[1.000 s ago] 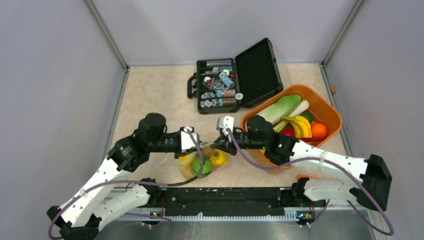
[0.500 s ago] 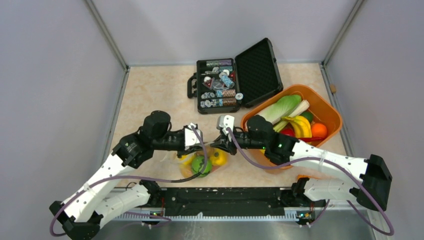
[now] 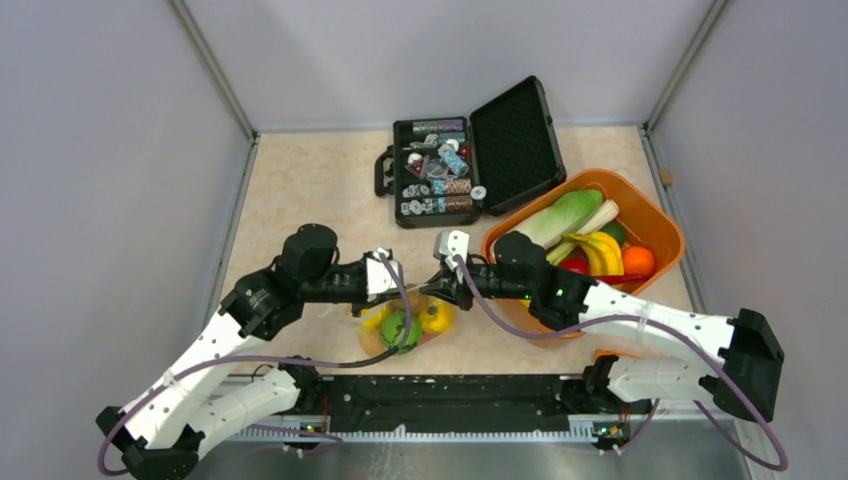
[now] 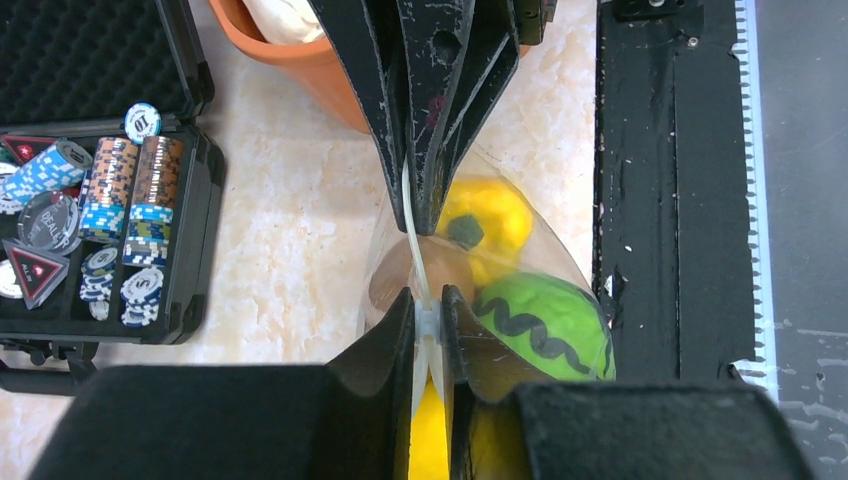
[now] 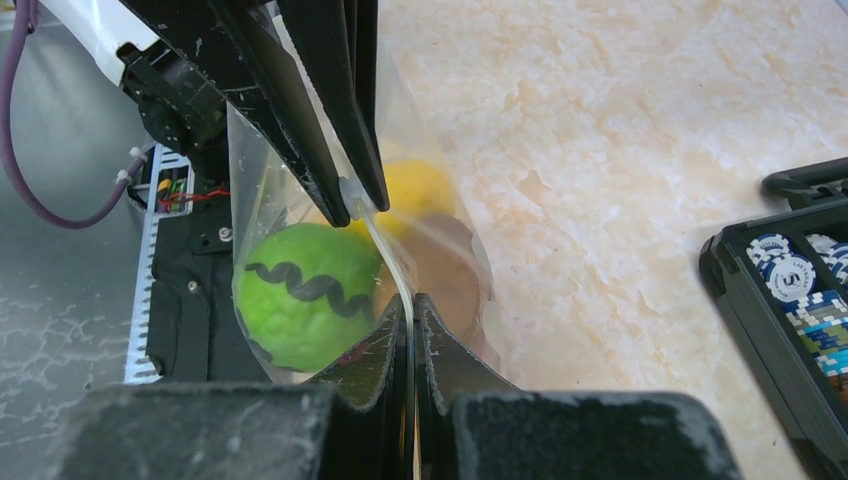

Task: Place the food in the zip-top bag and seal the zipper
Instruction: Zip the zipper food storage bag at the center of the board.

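Note:
The clear zip-top bag (image 3: pixel 425 335) hangs between my two grippers just above the table's near edge. Inside it are a green watermelon piece (image 4: pixel 545 320), a yellow pepper (image 4: pixel 487 215) and a brownish peach (image 4: pixel 395 285). My left gripper (image 4: pixel 428 318) is shut on the whitish zipper (image 4: pixel 410 235). My right gripper (image 5: pixel 412 305) is shut on the same zipper (image 5: pixel 390 262) a short way along it. The two sets of fingertips face each other, close together. In the top view the left gripper (image 3: pixel 397 285) and right gripper (image 3: pixel 428 290) meet over the bag.
An orange tub (image 3: pixel 662 222) at the right holds more toy food, including bananas (image 3: pixel 600 250) and a cabbage. An open black case (image 3: pixel 440 170) of poker chips stands behind. The black base rail (image 3: pixel 450 390) lies just in front of the bag.
My left gripper has closed a little further on the zipper. The right arm has stayed still, and the bag hangs as before.

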Robot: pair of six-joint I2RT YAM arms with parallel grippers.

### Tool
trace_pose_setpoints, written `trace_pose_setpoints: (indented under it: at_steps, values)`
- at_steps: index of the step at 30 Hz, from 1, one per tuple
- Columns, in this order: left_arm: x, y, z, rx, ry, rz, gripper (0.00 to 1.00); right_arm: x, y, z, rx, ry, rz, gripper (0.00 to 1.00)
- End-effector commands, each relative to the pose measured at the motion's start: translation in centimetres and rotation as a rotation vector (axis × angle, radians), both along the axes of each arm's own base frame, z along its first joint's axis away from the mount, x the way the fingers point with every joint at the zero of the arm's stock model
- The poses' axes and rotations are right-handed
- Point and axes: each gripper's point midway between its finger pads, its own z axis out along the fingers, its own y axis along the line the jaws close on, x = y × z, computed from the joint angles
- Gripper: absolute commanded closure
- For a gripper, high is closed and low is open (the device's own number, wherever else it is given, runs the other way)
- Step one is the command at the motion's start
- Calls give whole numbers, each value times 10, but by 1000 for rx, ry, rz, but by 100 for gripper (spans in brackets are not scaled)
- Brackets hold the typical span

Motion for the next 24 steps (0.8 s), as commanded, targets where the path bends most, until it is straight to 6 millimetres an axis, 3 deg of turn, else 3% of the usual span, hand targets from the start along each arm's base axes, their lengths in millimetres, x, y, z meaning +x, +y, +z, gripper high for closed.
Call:
trace_pose_setpoints:
  at_steps: [1, 5, 11, 13, 16, 18, 24]
  values:
    - [-2, 3, 12, -12, -11, 4, 83, 6, 2, 20, 67, -33, -26, 100]
    - [-2, 2, 11, -10, -5, 0, 75, 6, 2, 21, 69, -32, -26, 100]
    - [1, -1, 12, -23, -6, 8, 74, 7, 2, 20, 68, -31, -28, 100]
    - [2, -2, 13, -26, -5, 9, 77, 6, 3, 20, 67, -31, -26, 100]
    - [7, -1, 10, -13, -6, 37, 94, 7, 3, 18, 62, -30, -26, 100]
    - [8, 1, 7, 3, -6, 43, 100, 8, 3, 18, 60, -30, -29, 100]
    - [7, 11, 10, 13, -39, 75, 100, 10, -2, 16, 55, -32, -54, 100]
